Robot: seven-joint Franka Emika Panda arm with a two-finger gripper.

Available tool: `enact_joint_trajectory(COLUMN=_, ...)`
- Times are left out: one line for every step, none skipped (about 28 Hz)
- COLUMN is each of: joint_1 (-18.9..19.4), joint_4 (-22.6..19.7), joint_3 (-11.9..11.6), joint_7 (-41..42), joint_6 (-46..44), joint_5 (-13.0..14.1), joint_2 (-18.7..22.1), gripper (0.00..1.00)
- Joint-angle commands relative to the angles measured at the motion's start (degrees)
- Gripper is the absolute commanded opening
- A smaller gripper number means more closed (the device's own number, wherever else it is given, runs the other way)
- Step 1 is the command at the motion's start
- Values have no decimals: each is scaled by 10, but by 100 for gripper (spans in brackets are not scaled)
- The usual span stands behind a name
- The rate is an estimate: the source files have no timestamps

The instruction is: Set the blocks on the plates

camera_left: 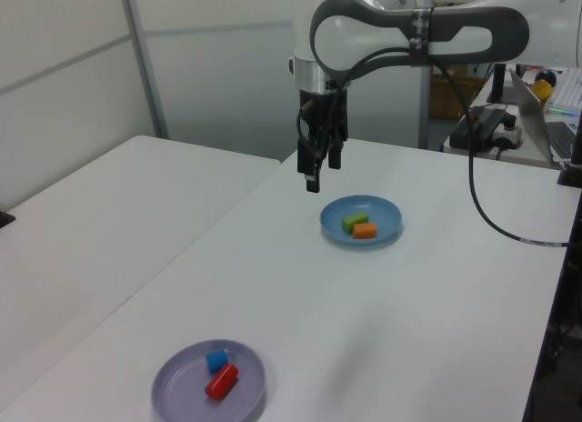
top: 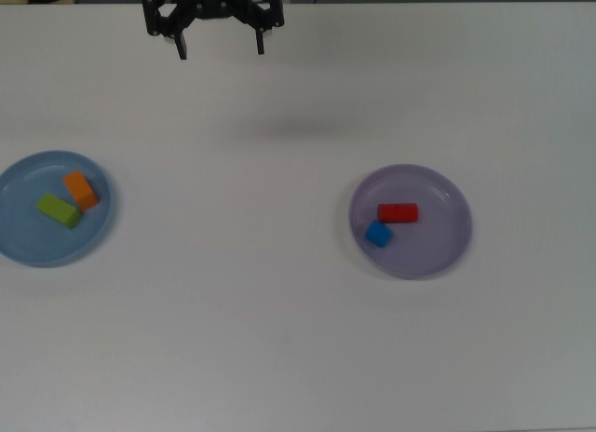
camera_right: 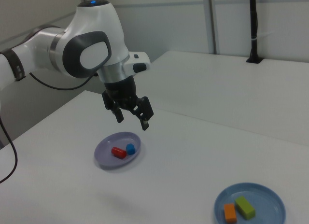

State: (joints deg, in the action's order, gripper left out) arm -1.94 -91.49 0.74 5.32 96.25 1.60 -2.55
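Observation:
An orange block (top: 81,189) and a green block (top: 58,210) lie side by side on the light blue plate (top: 28,247) at the top view's left. On the lavender plate (top: 438,246) right of centre rest a red block (top: 398,212) and a smaller blue cube (top: 377,234). My gripper (top: 220,50) hangs open and empty high above the table at the top view's upper edge, far from both plates. The left view has the same gripper (camera_left: 316,174) beside the blue plate (camera_left: 386,213), and the right view has the gripper (camera_right: 131,122) above the lavender plate (camera_right: 104,156).
A second white table (camera_left: 100,204) adjoins at the left view's left. A laptop and cables (camera_left: 536,122) sit behind the arm at the left view's right. A black post (camera_right: 253,26) stands on the far table in the right view.

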Motion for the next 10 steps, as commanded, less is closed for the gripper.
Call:
enact_joint_trajectory(joint_1=5, joint_4=-2, joint_3=-2, joint_7=-5, joint_6=1, joint_5=-2, joint_2=1, gripper=100)
enact_joint_trajectory(joint_1=5, joint_4=-2, joint_3=-2, joint_7=-5, joint_6=1, joint_5=-2, joint_2=1, gripper=100)
enact_joint_trajectory(joint_1=5, joint_4=-2, joint_3=-2, joint_7=-5, joint_6=1, joint_5=-2, joint_2=1, gripper=100)
enact_joint_trajectory(joint_1=5, joint_4=-2, joint_3=-3, joint_7=-5, joint_6=1, joint_5=-2, joint_2=1, gripper=100)
enact_joint_trajectory(joint_1=5, joint_4=-2, joint_3=-3, joint_7=-5, joint_6=2, joint_5=-2, joint_2=1, gripper=100)
enact_joint_trajectory(joint_1=5, joint_4=-2, joint_3=-4, joint_7=-5, joint_6=2, joint_5=-1, joint_2=1, gripper=100)
enact_joint_trajectory(joint_1=5, joint_4=-2, joint_3=-6, joint_7=-5, joint_6=2, joint_5=-1, joint_2=1, gripper=100)
enact_joint_trajectory(joint_1=5, joint_4=-2, joint_3=-5, joint_7=-5, joint_6=2, joint_5=-1, joint_2=1, gripper=100)
enact_joint_trajectory(joint_1=5, joint_4=-2, joint_3=-5, joint_7=-5, joint_6=1, joint_5=-1, joint_2=1, gripper=100)
enact_joint_trajectory(joint_1=5, joint_4=-2, joint_3=-5, joint_7=-5, joint_6=2, joint_5=-1, joint_2=1, gripper=100)
